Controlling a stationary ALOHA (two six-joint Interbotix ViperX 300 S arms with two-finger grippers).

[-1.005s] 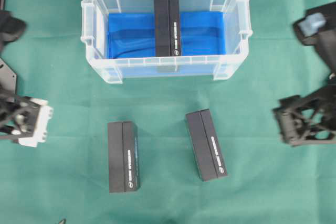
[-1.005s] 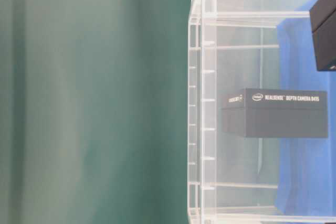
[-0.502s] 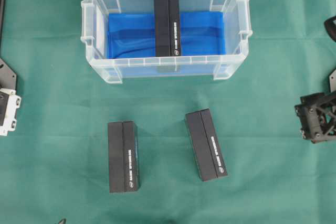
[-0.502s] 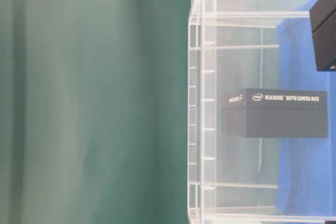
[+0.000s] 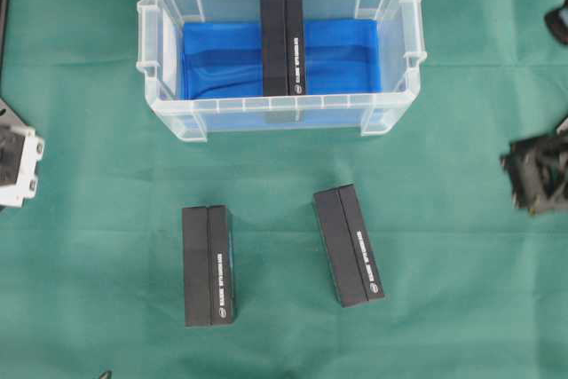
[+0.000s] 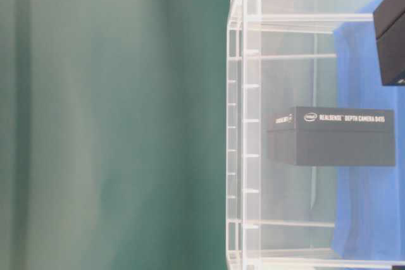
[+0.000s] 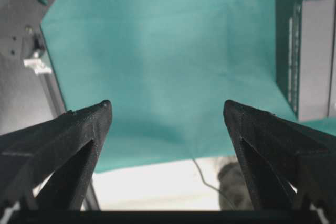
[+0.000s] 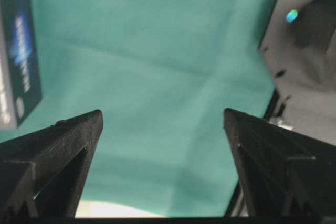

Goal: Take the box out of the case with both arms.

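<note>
The left gripper [image 7: 167,129] has its jaws spread wide with only green cloth [image 7: 157,51] between them, and it holds nothing. In the overhead view the left gripper [image 5: 13,166] sits at the left edge of the table, well apart from everything else. The right gripper [image 8: 163,129] is spread just as wide over bare cloth and is also empty. Overhead it shows at the far right edge [image 5: 540,173], likewise well clear of the case.

The case [image 5: 169,113] stands at the far middle of the table, a clear bin with rim handles at both short ends. Blue cloth [image 5: 222,64] lines its bottom. One black box [image 5: 282,43] lies inside, on the blue cloth at the middle of the case. Its long axis runs across the case's short side, from the far wall toward the near wall, with its printed end toward the near wall. From table level the box [image 6: 332,136] is seen through the clear wall, lying flat, with white lettering on its side.

Outside, two more black boxes lie on the green cloth in front of the case. The left outer box [image 5: 208,264] lies roughly parallel to the one inside. The right outer box [image 5: 348,244] is slightly turned. They are apart from each other and from the case. Nothing covers the case's open top.
</note>
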